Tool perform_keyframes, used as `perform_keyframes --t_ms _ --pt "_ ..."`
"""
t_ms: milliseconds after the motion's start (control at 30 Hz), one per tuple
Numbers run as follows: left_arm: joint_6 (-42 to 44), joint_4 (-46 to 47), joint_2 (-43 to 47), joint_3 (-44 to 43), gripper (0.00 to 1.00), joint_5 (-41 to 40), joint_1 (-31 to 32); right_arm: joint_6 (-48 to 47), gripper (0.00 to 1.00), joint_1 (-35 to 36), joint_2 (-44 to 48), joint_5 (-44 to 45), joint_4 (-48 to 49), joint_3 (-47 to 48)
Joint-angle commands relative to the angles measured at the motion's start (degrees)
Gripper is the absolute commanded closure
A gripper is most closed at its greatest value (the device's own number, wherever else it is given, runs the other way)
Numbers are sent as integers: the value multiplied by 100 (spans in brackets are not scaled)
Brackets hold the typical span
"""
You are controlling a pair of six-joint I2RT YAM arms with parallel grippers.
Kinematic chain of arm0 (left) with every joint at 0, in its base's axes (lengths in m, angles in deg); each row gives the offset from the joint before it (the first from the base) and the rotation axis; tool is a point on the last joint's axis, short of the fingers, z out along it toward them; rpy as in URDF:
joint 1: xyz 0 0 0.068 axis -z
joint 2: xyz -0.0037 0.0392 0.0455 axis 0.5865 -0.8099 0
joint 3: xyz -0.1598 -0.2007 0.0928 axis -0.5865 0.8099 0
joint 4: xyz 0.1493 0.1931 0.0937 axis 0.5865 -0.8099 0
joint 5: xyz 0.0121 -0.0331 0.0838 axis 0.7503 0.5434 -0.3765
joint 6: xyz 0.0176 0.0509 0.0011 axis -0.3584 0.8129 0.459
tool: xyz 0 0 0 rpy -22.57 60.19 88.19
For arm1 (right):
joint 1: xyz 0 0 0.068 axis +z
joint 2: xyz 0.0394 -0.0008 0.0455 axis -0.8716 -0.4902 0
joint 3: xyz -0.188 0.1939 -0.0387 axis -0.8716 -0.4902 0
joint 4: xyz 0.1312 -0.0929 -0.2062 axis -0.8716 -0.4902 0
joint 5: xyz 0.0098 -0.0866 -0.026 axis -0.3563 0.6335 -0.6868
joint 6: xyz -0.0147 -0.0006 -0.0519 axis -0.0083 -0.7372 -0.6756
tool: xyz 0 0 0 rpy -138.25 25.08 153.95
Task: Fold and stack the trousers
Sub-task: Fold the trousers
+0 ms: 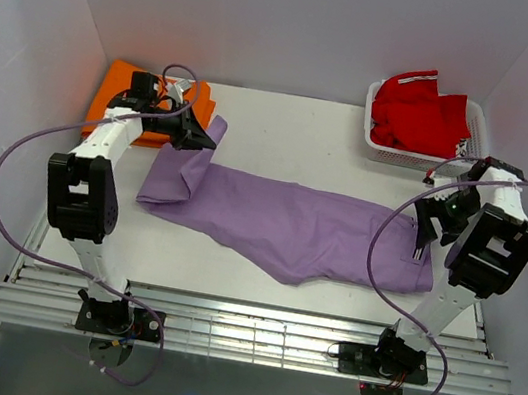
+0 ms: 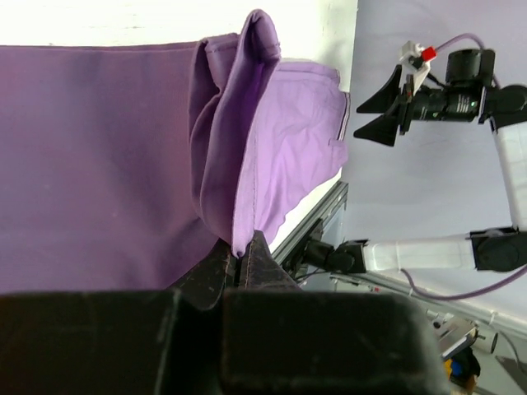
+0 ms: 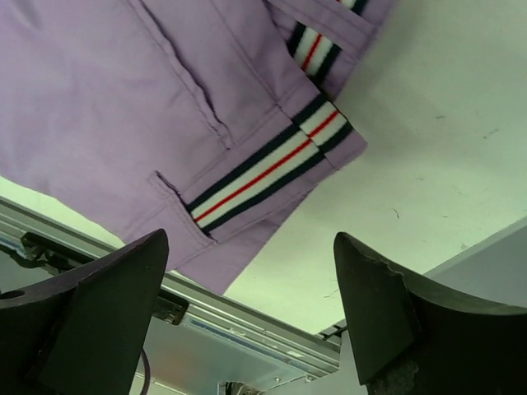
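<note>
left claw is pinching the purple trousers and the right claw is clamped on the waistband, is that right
Not quite. The right claw is open, not clamped: its fingers are spread wide over the waistband and grip nothing, as the right wrist view shows. The left claw is indeed pinching the purple trousers.

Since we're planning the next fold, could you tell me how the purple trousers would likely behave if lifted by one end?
Probably floppy: the trousers drape and crease where the left gripper pinches a corner. Likely light, since that pinch holds up the fold. Pushed, they would probably bunch on the table rather than slide.
</note>
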Motion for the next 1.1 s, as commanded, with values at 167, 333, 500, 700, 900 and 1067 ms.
perform_keyframes --t_ms 167,333,500,700,900,1067 --pt "-1443 1634 462 805 100 -617 982 337 16 -106 20 553 305 -317" --pt "-2041 2223 515 1218 100 -899 1361 452 18 -79 -86 360 305 -387" --pt "-2402 2970 542 1614 100 -1145 1854 452 18 -79 -113 298 252 -317" --pt "-2709 3445 182 1887 72 -1233 2056 434 19 -53 -86 254 182 -308" --pt "-2412 3402 102 1580 4 -1241 2215 417 19 -44 -130 263 182 -317" --pt "-1576 2251 390 1008 2 -1259 1786 391 19 -44 -113 289 181 -229"
